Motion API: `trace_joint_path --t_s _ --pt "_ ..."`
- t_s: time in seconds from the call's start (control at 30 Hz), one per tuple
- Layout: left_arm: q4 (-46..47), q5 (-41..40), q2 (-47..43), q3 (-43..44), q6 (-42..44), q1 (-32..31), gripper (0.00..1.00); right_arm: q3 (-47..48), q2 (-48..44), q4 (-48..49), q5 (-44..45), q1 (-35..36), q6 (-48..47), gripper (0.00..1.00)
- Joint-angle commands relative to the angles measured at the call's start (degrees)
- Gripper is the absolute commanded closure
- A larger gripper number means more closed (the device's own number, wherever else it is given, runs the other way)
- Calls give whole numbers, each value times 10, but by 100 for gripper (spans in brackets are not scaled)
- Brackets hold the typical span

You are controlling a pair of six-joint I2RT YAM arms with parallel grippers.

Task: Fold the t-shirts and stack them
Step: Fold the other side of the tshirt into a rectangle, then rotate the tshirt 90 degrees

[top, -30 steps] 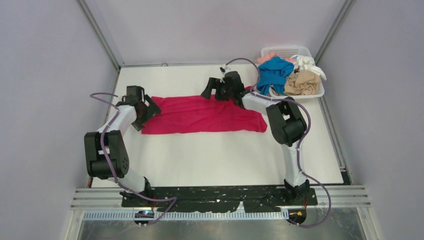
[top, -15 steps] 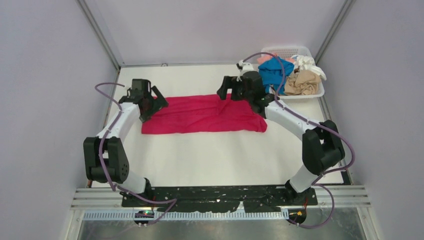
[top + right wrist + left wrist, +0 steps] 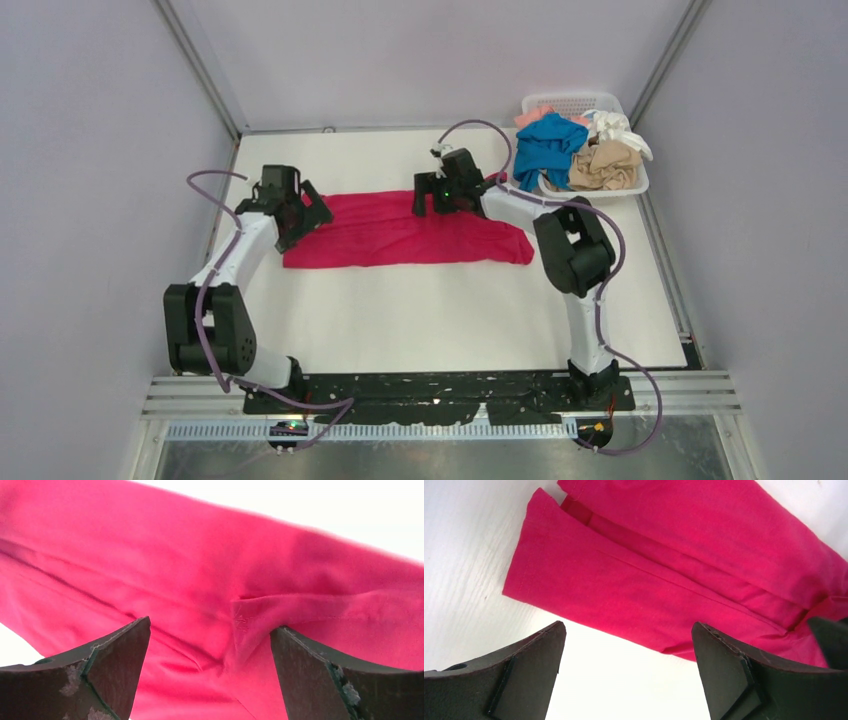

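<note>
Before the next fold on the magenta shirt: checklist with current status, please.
1. Left gripper open and empty: ok.
2. Right gripper open and empty: ok.
3. Magenta shirt lies as a long folded strip on the table: ok.
4. Left gripper lined up over the shirt's left end: ok; the near edge of the cloth shows between its fingers.
5. Cloth smooth under the Right gripper: not ok; a raised crease sits between its fingers.
6. Either gripper's fingertips touching the cloth: cannot tell.
</note>
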Motion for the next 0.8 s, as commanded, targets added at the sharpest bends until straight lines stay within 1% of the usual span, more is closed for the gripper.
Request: trace_joint_path --t_s 0.0,0.17,0.23,0.27,0.3,0.33,0.37,0.4,0.43,0.47,0.5,0.53,0.57,0.6,0.63,0.67,0.73,0.77 --pt "-13 -25 -29 -9 19 1 0 144 34 -53 42 28 -47 5" --pt "-13 -32 -24 8 22 1 0 194 63 -76 52 32 -59 5" --pt "-4 -26 -13 26 24 1 0 198 56 -94 55 32 -69 5" --pt "5 -19 -4 36 25 1 0 190 37 -97 63 32 -71 5" --pt "16 -10 10 46 27 1 0 162 21 -95 70 32 -74 5" --pt "24 -1 27 61 26 2 0 143 -14 -85 95 33 -75 5" --pt "25 10 50 80 24 1 0 99 -34 -81 109 32 -73 5" --pt "22 22 77 104 22 1 0 75 -75 -77 138 30 -64 5" --pt "20 34 103 128 20 1 0 29 -103 -75 157 29 -55 5" --pt "14 54 138 152 17 2 0 2 -133 -72 161 25 -32 5" --pt "6 71 161 174 14 1 0 -51 -146 -71 159 23 -19 5" --pt "1 86 182 192 9 0 0 -75 -171 -67 153 18 14 5" --pt "3 94 198 200 5 0 0 -122 -180 -64 131 14 30 5" --pt "6 97 210 204 2 -1 0 -143 -191 -56 117 6 65 5" --pt "7 99 220 207 -1 -1 1 -182 -194 -48 83 1 81 5" --pt "6 103 231 210 -2 -1 0 -198 -197 -31 69 -9 109 5" --pt "-11 113 250 216 -4 -2 0 -246 -196 -11 48 -22 133 5" --pt "-13 117 255 213 -3 -4 0 -251 -192 -9 45 -26 136 5"
